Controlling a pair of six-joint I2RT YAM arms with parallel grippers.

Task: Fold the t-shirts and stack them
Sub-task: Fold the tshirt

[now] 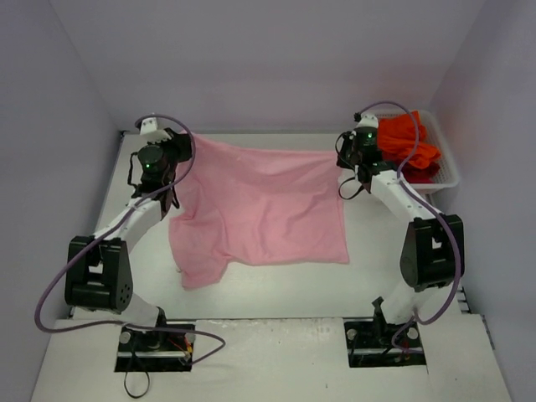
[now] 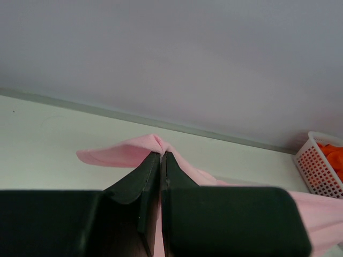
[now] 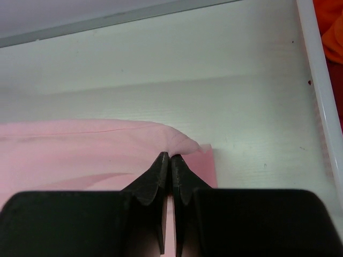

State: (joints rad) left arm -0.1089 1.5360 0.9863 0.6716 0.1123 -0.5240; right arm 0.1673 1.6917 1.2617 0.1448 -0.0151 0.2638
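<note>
Pink t-shirt (image 1: 260, 209) spread mid-way on table (image 1: 368, 285), long axis left to right, far edge taut, near-left flap pointing toward the arm bases. Far-left corner pinched in left gripper (image 2: 161, 155), far-right corner in right gripper (image 3: 170, 156), fingers pressed together on cloth. Orange-red t-shirts (image 1: 409, 144) heaped in white basket (image 1: 448, 177), far right

Enclosure: flat white matte tabletop (image 1: 276, 293), boxed on three sides by plain pale lavender-grey panels: back wall (image 1: 268, 59), left wall (image 1: 42, 167), right wall (image 1: 498, 100). A thin grey strip (image 3: 107, 21) runs along the joint between tabletop and back wall. A separate white front board (image 1: 276, 360) abuts the tabletop's near edge, with the seam visible. Lighting is even and diffuse; shadows are faint and soft-edged.
</note>
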